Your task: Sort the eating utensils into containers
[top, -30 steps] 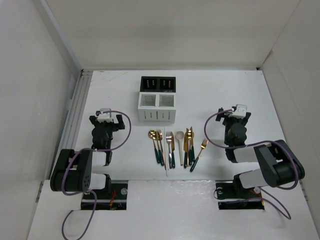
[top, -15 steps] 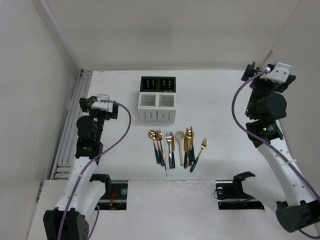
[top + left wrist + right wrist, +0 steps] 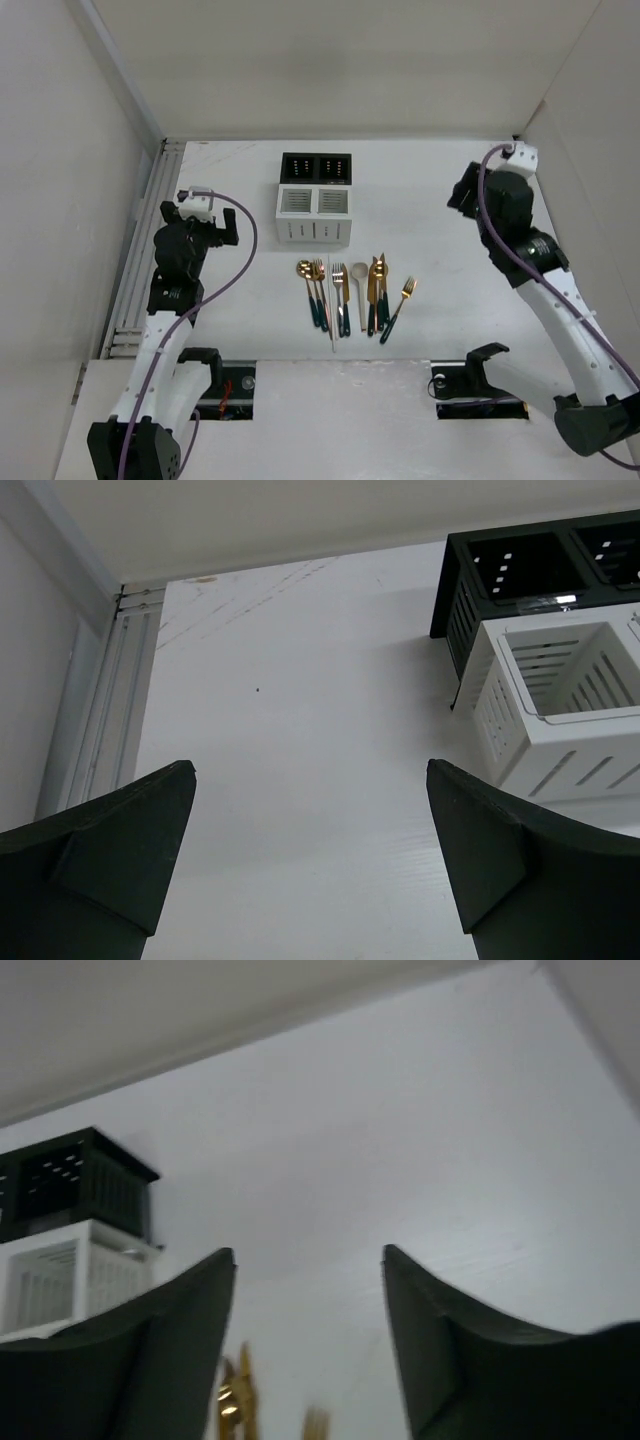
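Several eating utensils [image 3: 350, 295] lie in a row in the middle of the table, gold heads with dark handles, among them a cream spoon [image 3: 361, 290] and a gold fork [image 3: 401, 303] at the right end. Behind them stands the white container [image 3: 314, 215], with the black container [image 3: 316, 167] behind it. My left gripper [image 3: 212, 232] hangs open and empty at the left; its view shows both containers [image 3: 560, 710] at the right. My right gripper [image 3: 462, 198] hangs open and empty at the right; its view shows blurred gold utensil tips [image 3: 235, 1400] below.
White walls close the table in at the back and both sides. A metal rail [image 3: 150, 240] runs along the left edge. The arm bases sit in cut-outs [image 3: 220, 385] at the near edge.
Both arms have risen from a folded pose near their bases. The right gripper has swung from the far right wall inward and down. The utensils and containers have not moved.
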### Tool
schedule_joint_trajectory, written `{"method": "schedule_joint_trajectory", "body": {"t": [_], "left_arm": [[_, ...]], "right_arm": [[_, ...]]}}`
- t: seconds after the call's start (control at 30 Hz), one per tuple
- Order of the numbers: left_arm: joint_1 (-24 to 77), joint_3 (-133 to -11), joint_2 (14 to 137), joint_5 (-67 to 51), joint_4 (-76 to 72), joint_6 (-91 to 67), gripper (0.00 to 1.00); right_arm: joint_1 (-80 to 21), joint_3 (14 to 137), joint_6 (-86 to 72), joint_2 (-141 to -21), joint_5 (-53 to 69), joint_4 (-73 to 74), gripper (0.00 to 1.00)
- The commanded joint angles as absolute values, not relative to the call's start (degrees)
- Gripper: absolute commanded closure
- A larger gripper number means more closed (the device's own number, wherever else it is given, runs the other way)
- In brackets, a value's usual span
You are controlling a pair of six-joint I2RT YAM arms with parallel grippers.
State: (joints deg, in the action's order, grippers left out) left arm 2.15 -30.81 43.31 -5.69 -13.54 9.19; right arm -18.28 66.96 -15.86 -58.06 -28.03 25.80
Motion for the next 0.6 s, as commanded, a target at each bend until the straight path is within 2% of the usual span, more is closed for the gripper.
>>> {"method": "schedule_joint_trajectory", "body": {"t": [0.0,0.07,0.13,0.3,0.53,0.57], "left_arm": [[2.1,-29.8,41.2,-7.0,-15.5,7.2,0.00],[2.1,-28.3,40.6,-6.2,-15.6,6.0,0.00],[2.1,-27.6,40.1,-6.2,-15.6,6.0,0.00],[2.1,-26.5,40.1,-6.2,-15.6,6.0,0.00],[2.1,-26.5,41.2,-6.7,-16.3,6.0,0.00],[2.1,-26.5,41.2,-6.7,-16.9,6.0,0.00]], "right_arm": [[-23.3,56.1,-40.6,-56.3,-17.9,41.1,0.40],[-26.9,51.4,-48.5,-56.3,-17.9,41.9,0.54],[-32.2,46.5,-51.2,-56.3,-17.1,41.9,0.54],[-40.6,42.9,-57.5,-62.1,-14.8,41.4,0.45],[-46.2,40.3,-58.9,-70.0,-7.7,37.3,0.48],[-46.9,40.3,-59.6,-70.7,-7.6,37.9,0.51]]}}
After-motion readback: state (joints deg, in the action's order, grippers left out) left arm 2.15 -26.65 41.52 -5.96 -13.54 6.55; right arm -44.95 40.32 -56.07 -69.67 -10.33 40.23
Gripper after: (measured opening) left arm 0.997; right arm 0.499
